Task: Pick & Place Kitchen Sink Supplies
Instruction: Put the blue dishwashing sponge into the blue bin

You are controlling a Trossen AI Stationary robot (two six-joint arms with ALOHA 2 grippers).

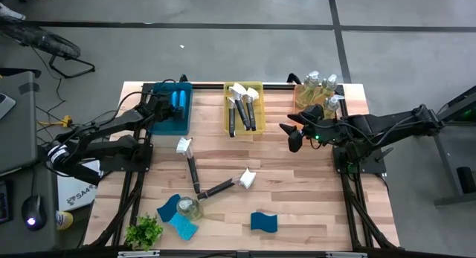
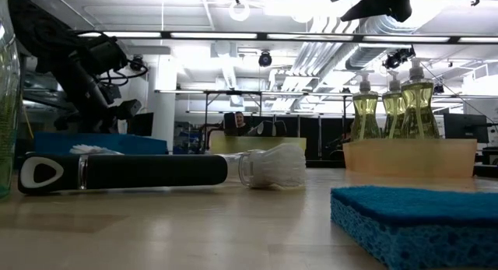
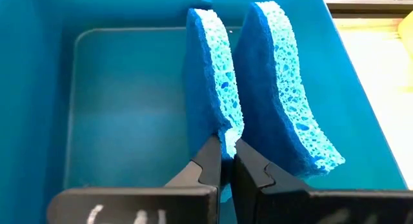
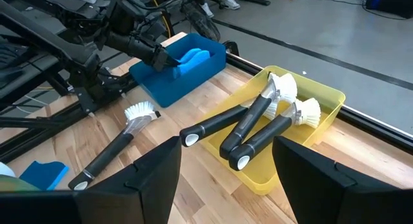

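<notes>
Two blue wavy-edged sponges [image 3: 271, 95] stand on edge, side by side, in the blue bin [image 1: 169, 108]. My left gripper [image 3: 226, 156] reaches into that bin and is shut on the nearer-left sponge [image 3: 210, 75]. My right gripper [image 1: 294, 135] hangs open above the table between the yellow bin [image 1: 244, 108] and the tray of soap bottles [image 1: 320, 94], touching nothing. Still lying on the table are two black-handled brushes [image 1: 190, 165] [image 1: 223, 186], one bottle [image 1: 190, 208] and three sponges [image 1: 169, 207] [image 1: 184, 227] [image 1: 264, 221]. My left gripper pinches the sponge's near end [image 3: 226, 137] between its two fingers [image 3: 206, 162]. The fingers come along the sponge's length, slanting down into the bin. The sponge stands on its long edge, next to the second sponge; I cannot tell whether it rests on the bin floor.
The yellow bin holds several brushes [image 4: 258, 121]. The orange tray [image 2: 408, 155] at the far right holds several pump bottles [image 2: 393, 106]. A small green plant [image 1: 143, 230] sits at the near left corner. Bare wood lies at the table's middle right.
</notes>
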